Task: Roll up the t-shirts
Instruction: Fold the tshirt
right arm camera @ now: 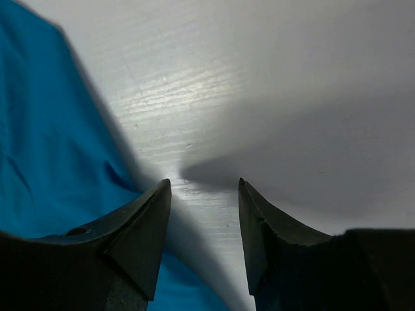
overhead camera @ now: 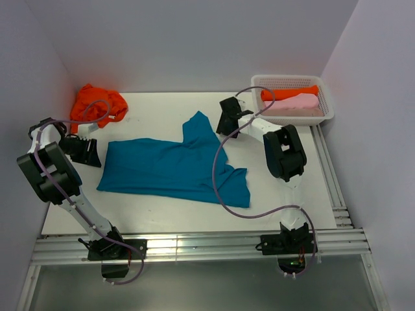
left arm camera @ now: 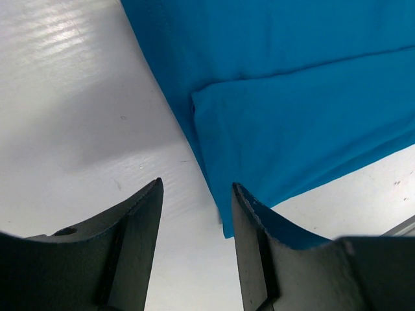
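The teal-blue t-shirt (overhead camera: 168,168) lies spread flat in the middle of the table (overhead camera: 155,107), as the top view shows, with one sleeve pointing to the far side. My left gripper (overhead camera: 91,152) is just beside its left edge and my right gripper (overhead camera: 227,116) is near that far sleeve. An orange t-shirt (overhead camera: 97,103) lies crumpled at the far left corner. In the white basket (overhead camera: 327,107) at the far right lie a second orange t-shirt (overhead camera: 288,92) and a pale pink t-shirt (overhead camera: 298,103).

In the left wrist view, my left gripper (left arm camera: 196,188) is open and holds nothing. The edge of the teal-blue t-shirt (left arm camera: 292,97) runs below the gap, with one layer of cloth folded over another.

In the right wrist view, my right gripper (right arm camera: 204,184) is also open and empty, over bare table (right arm camera: 259,84). The teal-blue t-shirt (right arm camera: 45,142) is at the left of it.
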